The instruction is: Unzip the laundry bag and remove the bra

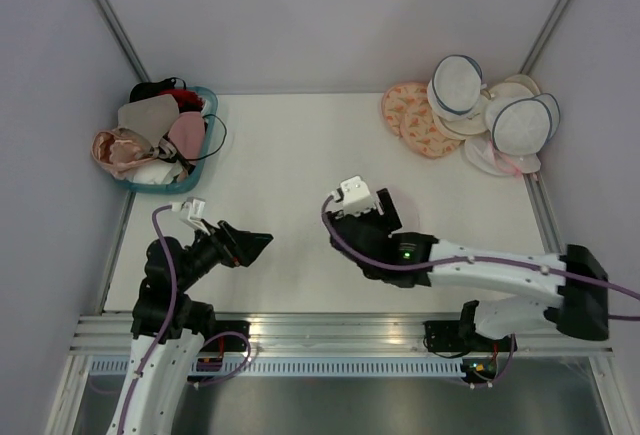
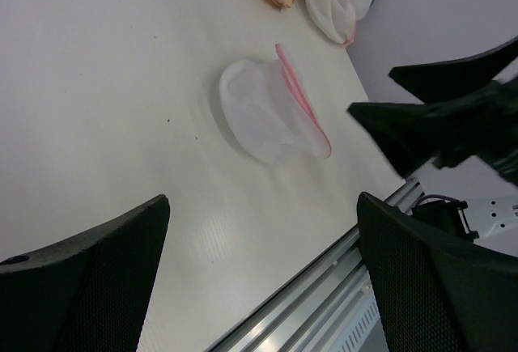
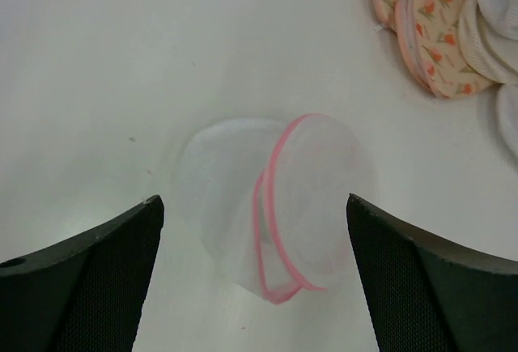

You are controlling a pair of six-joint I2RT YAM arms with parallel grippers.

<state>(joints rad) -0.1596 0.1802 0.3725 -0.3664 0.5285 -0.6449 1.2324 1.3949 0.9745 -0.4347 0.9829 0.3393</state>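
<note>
Overhead: left tool point(image 1: 262, 242) and right tool point(image 1: 380, 220) hover above the white counter point(image 1: 300, 155). Left wrist: left tool gapes wide; the laundry bag point(image 2: 263, 113) lies on its side mid-counter. Right wrist: right tool spread wide, empty, bag below.

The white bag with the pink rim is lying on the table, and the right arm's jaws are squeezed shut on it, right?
No. The laundry bag lies on the table, but the jaws of the right gripper stand open, not gripping it, as the right wrist view shows.
</note>
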